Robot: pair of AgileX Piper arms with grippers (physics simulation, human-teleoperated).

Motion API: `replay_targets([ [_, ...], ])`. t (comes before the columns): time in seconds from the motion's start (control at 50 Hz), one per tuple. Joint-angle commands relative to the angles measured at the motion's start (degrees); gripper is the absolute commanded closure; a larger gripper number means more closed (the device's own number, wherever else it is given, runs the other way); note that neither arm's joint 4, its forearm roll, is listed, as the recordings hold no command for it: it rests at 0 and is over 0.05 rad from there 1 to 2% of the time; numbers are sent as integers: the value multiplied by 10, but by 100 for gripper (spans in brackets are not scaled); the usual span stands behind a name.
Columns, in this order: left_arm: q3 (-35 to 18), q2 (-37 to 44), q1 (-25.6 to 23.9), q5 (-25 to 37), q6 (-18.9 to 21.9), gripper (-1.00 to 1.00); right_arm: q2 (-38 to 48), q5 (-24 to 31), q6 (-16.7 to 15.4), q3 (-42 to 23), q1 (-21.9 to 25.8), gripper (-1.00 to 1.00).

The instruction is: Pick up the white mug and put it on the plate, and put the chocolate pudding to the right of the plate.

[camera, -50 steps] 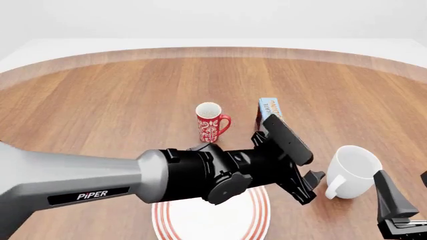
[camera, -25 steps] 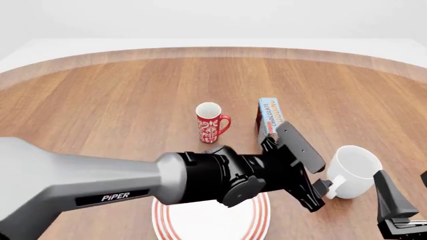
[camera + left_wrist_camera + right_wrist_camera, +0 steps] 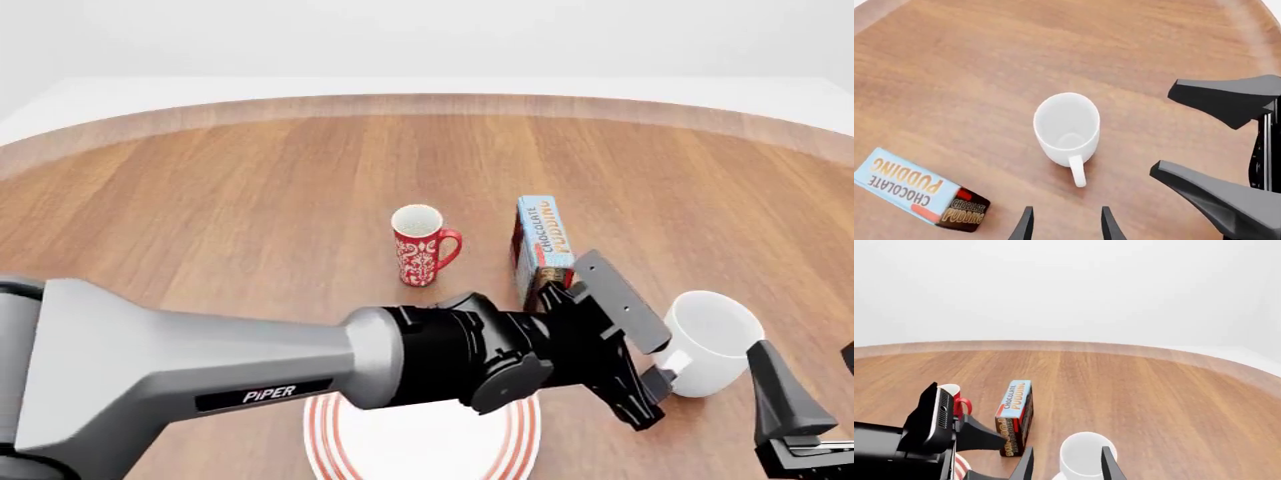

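While both tools (image 3: 1066,226) (image 3: 1066,463) gape, two mugs (image 3: 711,343) (image 3: 423,245), one plate (image 3: 414,440), one pudding (image 3: 542,245) stand

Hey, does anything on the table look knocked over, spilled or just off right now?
Nothing stands out. The white mug and the red mug both stand upright and look empty, the chocolate pudding carton sits intact on the wood, and the plate lies flat under the left arm. No spill or damage shows.

Colours on the wood-grain brown table (image 3: 240,200)

White mug (image 3: 714,340) plain glossy white; plate (image 3: 400,445) white w/ red rim rings; pudding carton (image 3: 542,240) lt blue face, brown/red sides; red mug (image 3: 422,246) w/ white pattern.
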Motion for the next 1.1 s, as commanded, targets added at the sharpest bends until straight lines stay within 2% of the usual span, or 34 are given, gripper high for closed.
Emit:
replay_targets([
  [0.02, -22, 12, 1, 14, 3, -100, 0, 0, 0, 0, 0, -100],
  [0.76, -106, 64, 3, 51, 10, -100, 0, 0, 0, 0, 0, -100],
  [1.1, -121, 70, -5, 56, 12, -100, 0, 0, 0, 0, 0, -100],
])
